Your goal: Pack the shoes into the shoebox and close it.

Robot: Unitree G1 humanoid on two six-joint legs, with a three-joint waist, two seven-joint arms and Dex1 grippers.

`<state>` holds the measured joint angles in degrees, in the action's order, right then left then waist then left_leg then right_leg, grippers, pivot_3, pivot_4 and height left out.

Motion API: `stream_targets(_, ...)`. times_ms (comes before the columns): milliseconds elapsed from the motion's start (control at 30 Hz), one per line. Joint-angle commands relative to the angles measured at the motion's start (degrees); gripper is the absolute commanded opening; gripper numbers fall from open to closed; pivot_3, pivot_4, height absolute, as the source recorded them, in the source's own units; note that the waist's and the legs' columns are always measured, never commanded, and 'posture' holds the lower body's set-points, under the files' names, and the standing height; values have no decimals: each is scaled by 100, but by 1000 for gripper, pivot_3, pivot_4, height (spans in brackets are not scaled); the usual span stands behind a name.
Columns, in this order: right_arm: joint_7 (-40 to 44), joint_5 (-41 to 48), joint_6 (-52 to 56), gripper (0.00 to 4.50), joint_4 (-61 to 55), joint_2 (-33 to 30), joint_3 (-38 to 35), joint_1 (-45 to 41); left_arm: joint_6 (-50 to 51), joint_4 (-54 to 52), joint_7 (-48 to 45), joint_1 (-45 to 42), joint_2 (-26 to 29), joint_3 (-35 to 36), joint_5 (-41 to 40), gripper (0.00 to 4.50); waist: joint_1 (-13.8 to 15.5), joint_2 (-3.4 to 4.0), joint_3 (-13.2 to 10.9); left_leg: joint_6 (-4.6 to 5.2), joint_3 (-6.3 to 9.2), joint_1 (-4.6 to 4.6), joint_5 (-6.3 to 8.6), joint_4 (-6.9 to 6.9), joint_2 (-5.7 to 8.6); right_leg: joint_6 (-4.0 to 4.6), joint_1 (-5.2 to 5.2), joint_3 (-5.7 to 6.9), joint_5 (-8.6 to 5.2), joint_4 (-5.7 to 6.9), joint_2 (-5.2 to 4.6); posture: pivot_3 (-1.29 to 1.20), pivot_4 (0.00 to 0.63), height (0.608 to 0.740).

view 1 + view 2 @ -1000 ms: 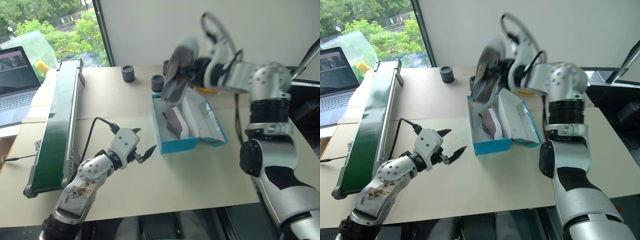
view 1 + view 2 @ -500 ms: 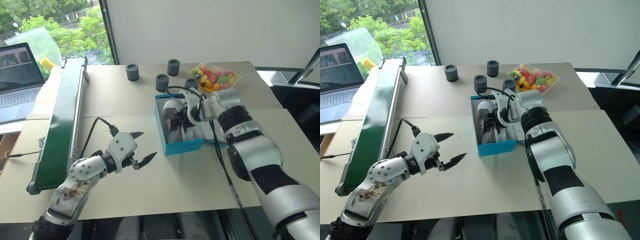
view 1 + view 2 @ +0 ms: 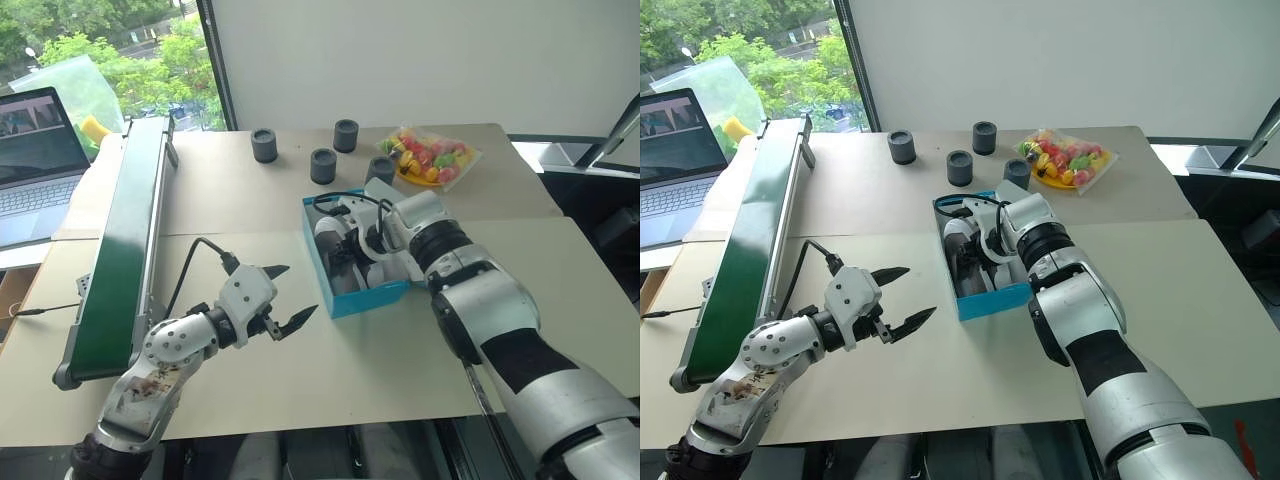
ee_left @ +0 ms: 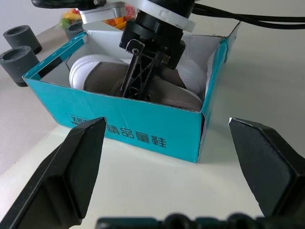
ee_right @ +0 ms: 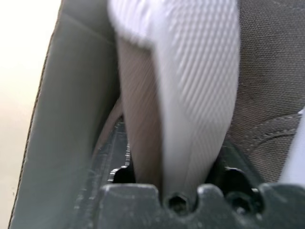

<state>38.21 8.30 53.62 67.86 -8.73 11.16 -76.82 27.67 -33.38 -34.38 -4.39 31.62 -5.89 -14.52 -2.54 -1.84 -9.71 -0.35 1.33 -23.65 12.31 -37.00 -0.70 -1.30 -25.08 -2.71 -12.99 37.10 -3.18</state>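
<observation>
The cyan shoebox [image 3: 366, 297] stands open in the middle of the table, and grey-brown shoes with white soles [image 4: 97, 72] lie inside it. My right gripper [image 3: 346, 250] reaches down into the box and sits against a shoe. In the right wrist view that shoe's white ribbed edge [image 5: 190, 95] runs straight up from the palm. My left gripper [image 3: 297, 290] hovers open just left of the box's near end, holding nothing. The left wrist view faces the box's printed front wall [image 4: 143, 131].
A long dark-green unit [image 3: 120, 240] runs along the left side, with a laptop [image 3: 35, 150] beyond it. Several grey cylinders [image 3: 323, 165] and a bag of colourful pieces [image 3: 430, 160] sit behind the box. Bare tabletop lies in front.
My right gripper has come down from above the box with a shoe, which now lies inside. The left gripper has kept its place. The head camera has shifted.
</observation>
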Motion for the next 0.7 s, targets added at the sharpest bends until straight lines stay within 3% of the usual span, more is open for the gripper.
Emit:
stream_targets(33,-167,-13,-3,3350,37,-32,-362,-314,-113,-121,17,3,-22,5,24,4397,1,0,0,0,0,0,0,0,0,0,0,0,0,1,0,0,150,740)
stream_targets(100,-227,74,-13,3987,-31,-95,-621,-550,-113,-123,8,11,-16,12,23,4397,1,0,0,0,0,-2,0,-1,1,0,0,0,0,0,-1,0,150,740)
stream_targets(267,-43,95,307,3987,-298,-309,-896,-1015,-111,-118,-33,13,-4,-5,17,4397,-4,0,0,0,1,-6,0,2,0,0,-6,2,0,0,1,0,150,740)
stream_targets(367,308,155,1053,3987,-744,-569,-852,-1142,-156,-29,-82,-46,-13,-35,20,4397,4,0,0,0,0,-8,0,2,1,0,-5,2,0,-3,-1,0,150,740)
stream_targets(500,464,531,1870,3987,-1630,-909,-1167,-817,-216,110,-61,-147,-94,15,4,4397,36,0,0,0,3,-10,0,-1,3,0,-4,6,0,-2,-2,0,150,740)
stream_targets(567,575,820,2143,3987,-2637,-1101,-1311,-239,-214,113,-36,-132,-136,19,-10,4397,45,0,0,0,4,-10,0,-2,2,0,-2,8,0,-2,-2,0,150,740)
stream_targets(700,743,1910,2997,2900,-5535,-1445,-2260,1439,-157,83,35,-75,-249,-26,-26,4397,114,-2,1,1,15,-17,1,-7,-1,-1,4,19,0,-8,-7,0,150,740)
